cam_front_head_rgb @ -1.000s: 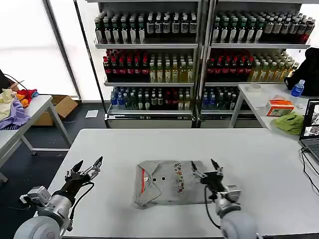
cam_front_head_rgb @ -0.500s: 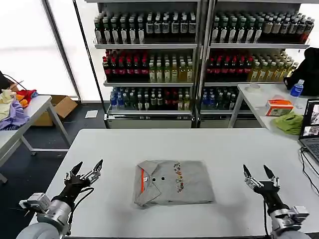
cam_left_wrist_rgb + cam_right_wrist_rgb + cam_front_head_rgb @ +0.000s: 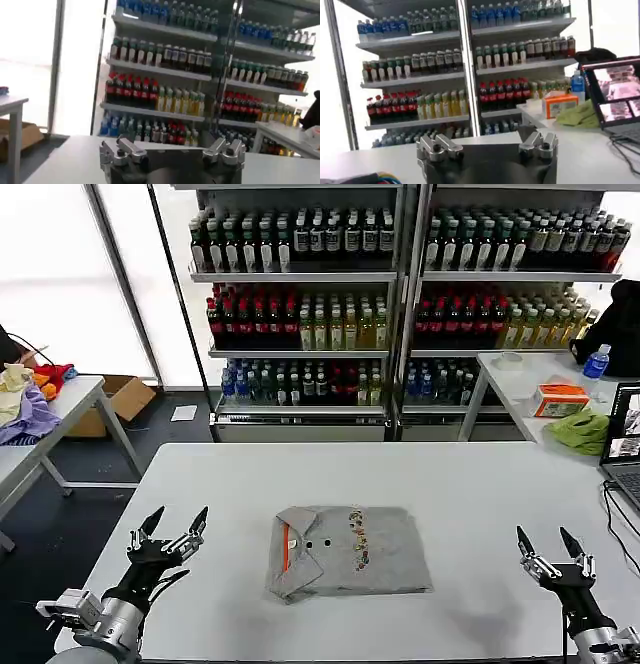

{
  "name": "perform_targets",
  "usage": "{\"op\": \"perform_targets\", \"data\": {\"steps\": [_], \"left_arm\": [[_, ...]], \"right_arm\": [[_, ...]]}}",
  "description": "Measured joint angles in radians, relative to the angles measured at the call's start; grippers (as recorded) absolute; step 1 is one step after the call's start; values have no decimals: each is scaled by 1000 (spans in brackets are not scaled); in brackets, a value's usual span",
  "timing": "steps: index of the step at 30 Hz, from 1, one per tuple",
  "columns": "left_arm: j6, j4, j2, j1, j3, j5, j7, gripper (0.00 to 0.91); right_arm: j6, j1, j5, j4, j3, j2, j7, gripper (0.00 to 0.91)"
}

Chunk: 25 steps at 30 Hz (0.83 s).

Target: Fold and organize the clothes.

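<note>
The grey shirt [image 3: 347, 551] is found folded into a compact rectangle, laid flat at approx. the centre of the white table [image 3: 330, 474], nearer the robot's edge. The buttoned collar w/ orange lining is turned to the robot's left; the small multicoloured print runs across the mid panel; edges are fairly square, w/ a slight bulge at the collar corner nearest the robot. Judgement: the fold on this item looks complete, and both arms are held off to the sides so the shirt is left unobstructed, prob. for inspection or ahead of the next handling step. Left claw [image 3: 168, 526] is held above the table's left edge, well apart from the shirt, fingers spread wide, nothing gripped or touched. Right claw [image 3: 549, 547] is held over the table's right side, likewise well apart from the shirt, fingers spread wide, nothing held. The wrist views confirm both sets of fingers parted and empty, pointed toward the drinks shelves [image 3: 400, 304] behind. Other cloth is noted on side tables: a lime-green cloth [image 3: 582, 430] at right, a mixed pile of garments [image 3: 28, 396] at left; neither is touched. Remaining work, if any, is judged to be moving the folded item to a stack; no stack location can be identified.
</note>
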Motion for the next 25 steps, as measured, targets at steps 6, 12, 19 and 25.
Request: {"op": "perform_targets", "data": {"steps": [6, 12, 19, 25], "left_arm": [[-43, 0, -7, 14, -1, 59, 37, 907], [-75, -6, -16, 35, -12, 95, 68, 907], [-103, -15, -31, 53, -25, 137, 91, 907], [-119, -12, -35, 53, -28, 169, 102, 907]], "right_arm": [[19, -9, -13, 1, 24, 20, -28, 907], [34, -24, -32, -1, 42, 36, -40, 907], [38, -36, -42, 1, 55, 43, -41, 907], [40, -37, -48, -2, 63, 50, -39, 907]]}}
